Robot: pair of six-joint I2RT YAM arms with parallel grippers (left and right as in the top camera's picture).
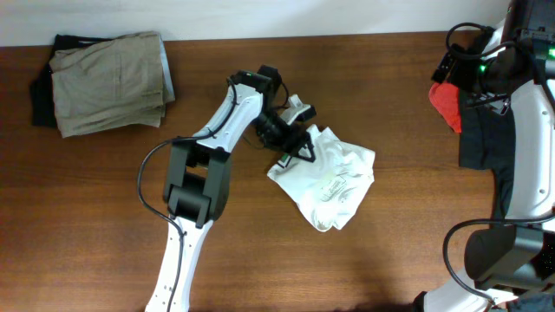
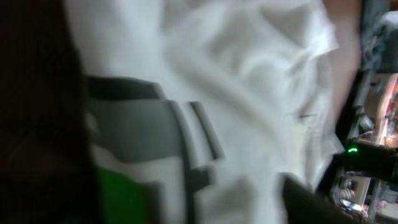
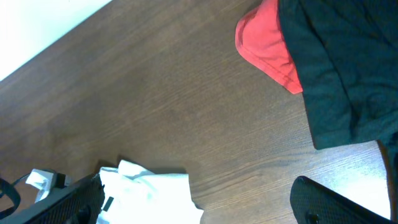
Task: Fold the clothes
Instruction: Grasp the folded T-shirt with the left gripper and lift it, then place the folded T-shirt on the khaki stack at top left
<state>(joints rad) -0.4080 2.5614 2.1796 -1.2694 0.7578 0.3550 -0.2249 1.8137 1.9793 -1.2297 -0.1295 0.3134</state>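
The white T-shirt (image 1: 334, 178) lies crumpled in a heap at the table's centre; it fills the blurred left wrist view (image 2: 249, 81) and shows low in the right wrist view (image 3: 152, 193). My left gripper (image 1: 295, 147) is at the shirt's left edge, its fingers (image 2: 211, 205) spread apart with white fabric between them. A red garment (image 1: 447, 104) (image 3: 267, 43) and a black garment (image 1: 477, 143) (image 3: 336, 74) lie at the right edge. My right gripper (image 3: 199, 205) is open and empty, held high above the table beside them.
A folded khaki-beige garment (image 1: 108, 82) sits at the back left on a dark cloth (image 1: 40, 95). The right arm (image 1: 520, 130) and its cables stand along the right side. Bare wooden table (image 1: 104, 199) lies around the shirt.
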